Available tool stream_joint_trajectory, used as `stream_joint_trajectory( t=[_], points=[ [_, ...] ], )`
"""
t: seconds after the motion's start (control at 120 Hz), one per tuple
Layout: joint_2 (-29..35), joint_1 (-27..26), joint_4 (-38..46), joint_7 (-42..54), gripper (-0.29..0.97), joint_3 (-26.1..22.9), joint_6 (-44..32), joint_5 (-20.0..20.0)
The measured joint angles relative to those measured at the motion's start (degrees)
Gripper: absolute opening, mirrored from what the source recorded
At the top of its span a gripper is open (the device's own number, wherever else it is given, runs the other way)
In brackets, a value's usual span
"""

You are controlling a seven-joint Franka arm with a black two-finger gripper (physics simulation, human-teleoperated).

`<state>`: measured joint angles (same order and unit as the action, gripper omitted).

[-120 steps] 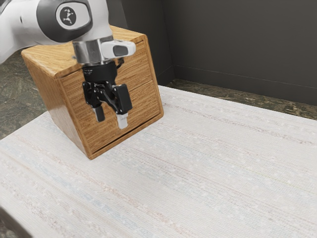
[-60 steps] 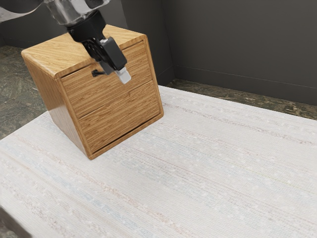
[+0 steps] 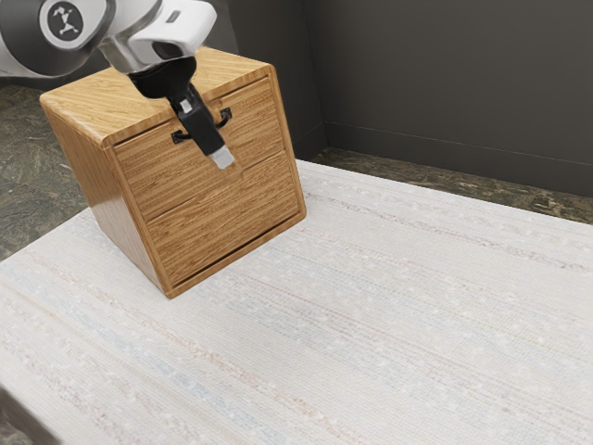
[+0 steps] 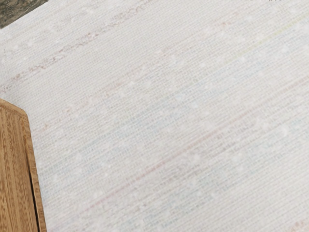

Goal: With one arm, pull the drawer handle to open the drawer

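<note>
Oak-toned wood makes up the one cabinet point(image 3: 102, 97), which is set on the white woven-textured table point(image 3: 371, 306) towards the exterior view's left. Two drawer fronts are counted on its face: an upper drawer point(image 3: 162, 176) and a lower drawer point(image 3: 227, 218). Both are seen lying flush with the cabinet's face, so what is held inside them cannot be seen. One black handle point(image 3: 223, 118) is mounted near the top edge of the upper drawer.

One arm point(image 3: 65, 28) is brought in from the exterior view's upper left, and its one black gripper point(image 3: 220, 158) is angled down across the front of the upper drawer. It is seen edge-on, directly in front of the handle, whose two ends show on either side of it. How far the gripper is open, and whether the handle is gripped, cannot be told from this angle.

In the wrist view, a corner of the cabinet point(image 4: 14, 183) is seen beside a broad stretch of the table point(image 4: 169, 121), with a sliver of the dark floor point(image 4: 14, 7) beyond the table's edge.

Behind the table a dark grey wall point(image 3: 445, 65) is seen.
</note>
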<state>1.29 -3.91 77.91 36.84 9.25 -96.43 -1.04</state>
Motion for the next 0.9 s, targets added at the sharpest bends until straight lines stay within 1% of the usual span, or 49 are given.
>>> stream_joint_trajectory(
  t=[0.125, 0.333, 0.458, 0.683, 0.9],
  points=[
    [0.5, -0.1, -0.4, 2.0, 0.68, 2.1, -1.3, 1.1],
    [0.6, 3.5, -0.3, 3.3, 0.68, 4.5, -2.1, 2.1],
    [2.3, 5.2, 0.0, 3.2, 0.68, 4.7, -1.7, 2.6],
    [2.6, 1.8, -0.2, 2.2, 0.68, 4.5, -1.1, 4.8],
    [2.7, 3.0, -0.5, 0.9, 0.68, 5.4, -0.7, 6.0]
  ],
)
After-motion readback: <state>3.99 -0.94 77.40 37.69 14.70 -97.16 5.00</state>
